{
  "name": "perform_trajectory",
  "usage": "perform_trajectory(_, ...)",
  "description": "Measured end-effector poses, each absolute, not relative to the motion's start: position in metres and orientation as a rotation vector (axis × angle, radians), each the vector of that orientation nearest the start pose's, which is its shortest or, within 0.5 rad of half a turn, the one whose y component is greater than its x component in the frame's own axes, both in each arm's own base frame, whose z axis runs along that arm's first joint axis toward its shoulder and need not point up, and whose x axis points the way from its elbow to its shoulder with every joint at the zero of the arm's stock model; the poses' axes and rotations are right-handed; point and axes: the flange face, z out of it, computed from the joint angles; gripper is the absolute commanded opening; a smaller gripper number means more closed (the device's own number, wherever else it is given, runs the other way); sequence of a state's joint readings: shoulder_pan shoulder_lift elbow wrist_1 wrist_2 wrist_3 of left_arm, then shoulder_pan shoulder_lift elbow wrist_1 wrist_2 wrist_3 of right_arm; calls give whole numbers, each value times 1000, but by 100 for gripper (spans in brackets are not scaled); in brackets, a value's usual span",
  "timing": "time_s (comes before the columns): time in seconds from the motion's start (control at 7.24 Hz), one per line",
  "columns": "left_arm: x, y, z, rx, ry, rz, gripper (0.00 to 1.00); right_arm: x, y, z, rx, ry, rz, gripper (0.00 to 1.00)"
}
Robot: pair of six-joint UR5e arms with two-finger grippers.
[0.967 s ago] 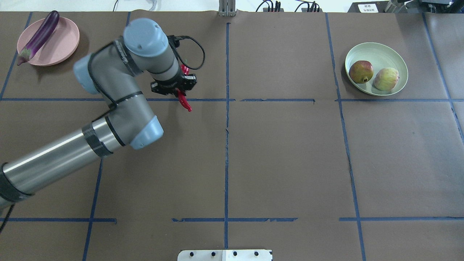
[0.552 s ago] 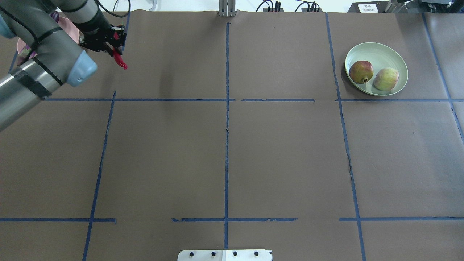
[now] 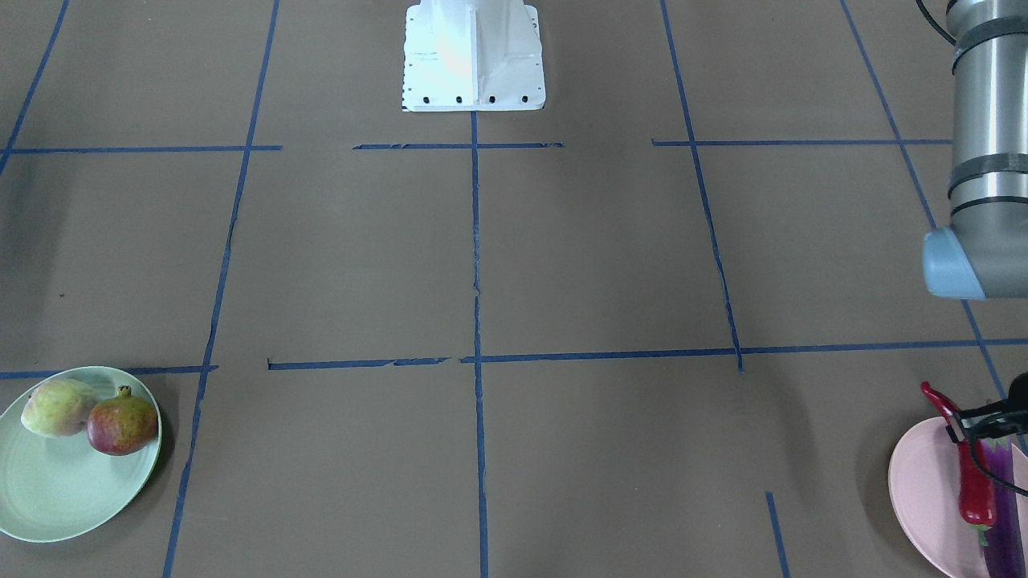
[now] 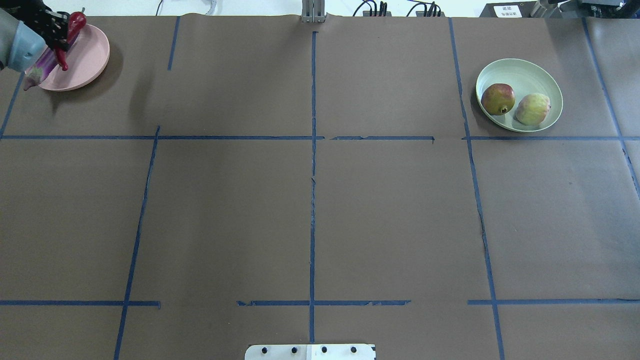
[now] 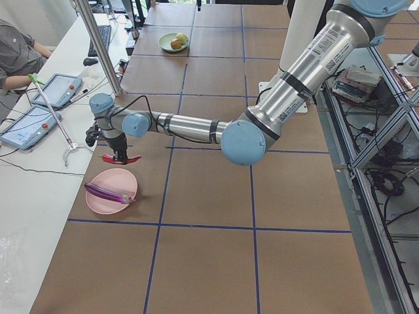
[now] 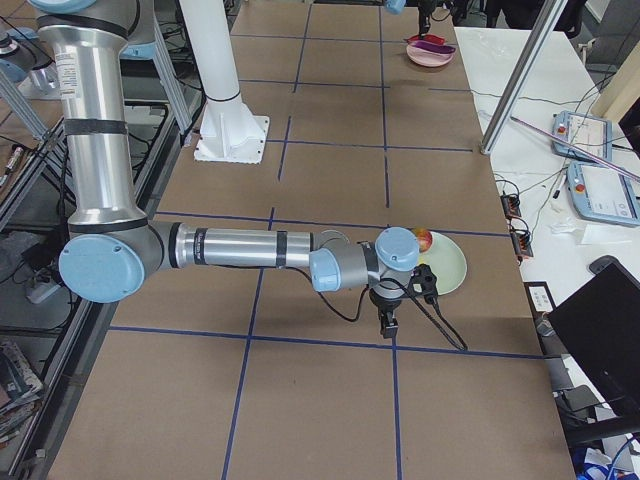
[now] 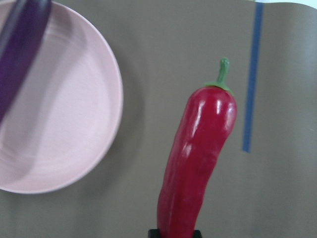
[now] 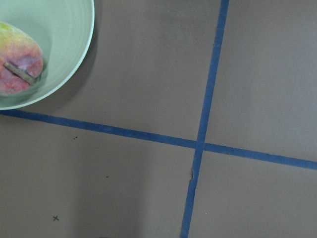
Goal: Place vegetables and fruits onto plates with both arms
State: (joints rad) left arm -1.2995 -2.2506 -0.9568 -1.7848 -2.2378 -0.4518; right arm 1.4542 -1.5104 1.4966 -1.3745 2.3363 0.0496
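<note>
My left gripper [image 4: 56,36] is shut on the red chili [image 4: 76,21] and holds it above the near rim of the pink plate [image 4: 91,50]. The purple eggplant [image 4: 44,63] lies across that plate. In the left wrist view the chili [image 7: 198,148] hangs beside the plate [image 7: 64,129], over the brown mat. The mint green plate [image 4: 520,72] holds the pomegranate [image 4: 497,98] and the yellow-green fruit [image 4: 533,108]. My right gripper [image 6: 388,324] shows in the exterior right view, low beside the mint plate [image 6: 452,268]. I cannot tell whether it is open.
The white robot base [image 3: 474,56] stands at the table's near edge. Blue tape lines [image 4: 313,150] cross the brown mat. A bench with tablets [image 5: 55,88], a metal pole [image 5: 98,46] and an operator [image 5: 16,55] runs along the far side by the pink plate.
My left arm has swung from the middle left of the table to the far left corner, carrying the chili to above the pink plate. The fruits have not moved.
</note>
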Motion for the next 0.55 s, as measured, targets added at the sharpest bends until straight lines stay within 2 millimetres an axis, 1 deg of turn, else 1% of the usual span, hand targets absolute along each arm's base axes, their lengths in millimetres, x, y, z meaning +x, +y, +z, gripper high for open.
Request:
perform_trajectory(0.14,118,-770,536,13,703,-62,97,2,-533,644,111,-776,-134,100)
perform_trajectory(0.28,111,-772,545,17,698,-51,100,2,-533,644,111,-776,-135,100)
perform_trajectory(0.55,110,-773,548,45,703,-30,100,3,-532,644,112,-776,-136,100)
